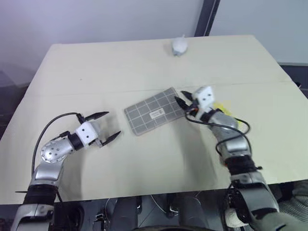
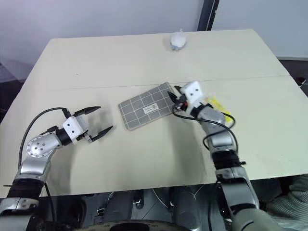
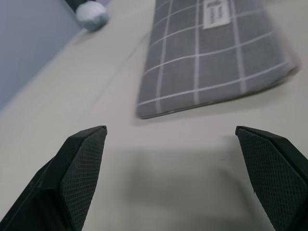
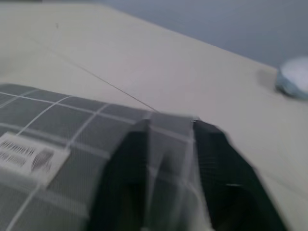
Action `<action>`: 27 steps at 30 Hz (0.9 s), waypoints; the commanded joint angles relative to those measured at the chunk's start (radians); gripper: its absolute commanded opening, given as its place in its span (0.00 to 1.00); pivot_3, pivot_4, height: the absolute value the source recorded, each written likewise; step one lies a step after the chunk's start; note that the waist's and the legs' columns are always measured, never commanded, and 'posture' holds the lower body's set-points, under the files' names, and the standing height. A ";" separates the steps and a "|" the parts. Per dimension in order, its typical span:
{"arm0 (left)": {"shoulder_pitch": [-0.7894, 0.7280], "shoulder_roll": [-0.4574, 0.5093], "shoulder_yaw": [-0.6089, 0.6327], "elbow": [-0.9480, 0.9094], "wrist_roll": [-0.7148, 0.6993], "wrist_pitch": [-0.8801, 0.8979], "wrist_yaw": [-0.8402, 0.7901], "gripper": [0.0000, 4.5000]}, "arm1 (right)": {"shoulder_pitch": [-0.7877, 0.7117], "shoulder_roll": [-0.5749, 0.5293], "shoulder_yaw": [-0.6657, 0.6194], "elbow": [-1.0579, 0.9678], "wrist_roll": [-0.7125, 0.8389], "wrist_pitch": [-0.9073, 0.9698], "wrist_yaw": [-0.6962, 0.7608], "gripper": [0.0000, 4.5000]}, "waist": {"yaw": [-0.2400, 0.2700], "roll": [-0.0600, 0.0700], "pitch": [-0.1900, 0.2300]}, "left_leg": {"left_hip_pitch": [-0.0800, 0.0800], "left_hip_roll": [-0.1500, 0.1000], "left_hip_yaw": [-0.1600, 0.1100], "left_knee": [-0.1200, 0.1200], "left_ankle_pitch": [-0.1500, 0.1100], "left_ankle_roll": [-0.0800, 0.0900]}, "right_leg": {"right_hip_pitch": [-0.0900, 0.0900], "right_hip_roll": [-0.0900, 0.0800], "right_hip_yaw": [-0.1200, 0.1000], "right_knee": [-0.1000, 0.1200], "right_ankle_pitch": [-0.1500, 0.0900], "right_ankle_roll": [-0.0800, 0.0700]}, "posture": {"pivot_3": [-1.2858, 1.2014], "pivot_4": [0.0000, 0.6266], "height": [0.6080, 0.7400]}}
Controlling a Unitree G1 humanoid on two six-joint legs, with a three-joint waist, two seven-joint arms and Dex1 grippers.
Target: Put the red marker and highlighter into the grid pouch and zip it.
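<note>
Basically beige table w/ grid pouch, grey wall behind.

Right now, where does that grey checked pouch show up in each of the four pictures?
Left eye view: the grid pouch lies mid-table, between the two arms.
Right eye view: again central, the right claw at its corner.
Left wrist view: at the top, beyond the open left claw.
Right wrist view: across the lower left.
Shared landmark: its white label.

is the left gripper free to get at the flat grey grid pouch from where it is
Probably yes: the left gripper is open and faces the flat grey grid pouch over bare table, nothing between. The right gripper sits at its far end.
</note>
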 commanded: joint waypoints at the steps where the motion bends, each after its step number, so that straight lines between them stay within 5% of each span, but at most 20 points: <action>1: -0.064 0.007 -0.053 0.076 0.118 -0.161 0.072 1.00 | -0.068 -0.004 0.058 0.120 -0.121 -0.099 -0.061 0.01 | -0.001 0.000 0.000 | 0.000 -0.001 0.000 0.000 0.000 0.000 | 0.000 0.000 0.001 -0.001 0.000 0.000 | 0.52 0.24 1.00; 9: -0.161 0.014 -0.191 0.257 0.281 -0.409 0.143 1.00 | -0.084 -0.035 0.088 0.251 -0.186 -0.167 -0.055 0.01 | -0.003 -0.001 -0.001 | 0.002 -0.002 0.012 -0.001 -0.001 0.003 | 0.001 0.001 0.013 0.001 0.003 0.003 | 0.52 0.24 1.00; 20: -0.356 -0.086 -0.314 0.461 0.402 -0.474 0.274 1.00 | -0.038 -0.021 0.075 0.171 -0.161 -0.138 -0.016 0.01 | -0.002 -0.001 -0.002 | 0.003 -0.002 0.012 0.002 -0.001 0.002 | 0.003 0.000 0.015 0.001 0.006 0.001 | 0.52 0.24 1.00; 23: -0.369 -0.096 -0.335 0.490 0.378 -0.492 0.254 0.81 | -0.033 -0.026 0.071 0.154 -0.161 -0.129 -0.015 0.00 | -0.004 -0.001 -0.002 | 0.003 -0.002 0.012 0.001 0.000 0.002 | 0.002 0.001 0.016 0.001 0.006 0.002 | 0.52 0.24 1.00; 27: -0.378 -0.094 -0.350 0.515 0.367 -0.496 0.244 0.33 | -0.033 -0.030 0.065 0.143 -0.160 -0.124 -0.018 0.00 | -0.004 0.000 -0.002 | 0.003 -0.001 0.012 0.001 0.000 0.002 | 0.002 0.001 0.016 0.001 0.008 0.004 | 0.52 0.24 1.00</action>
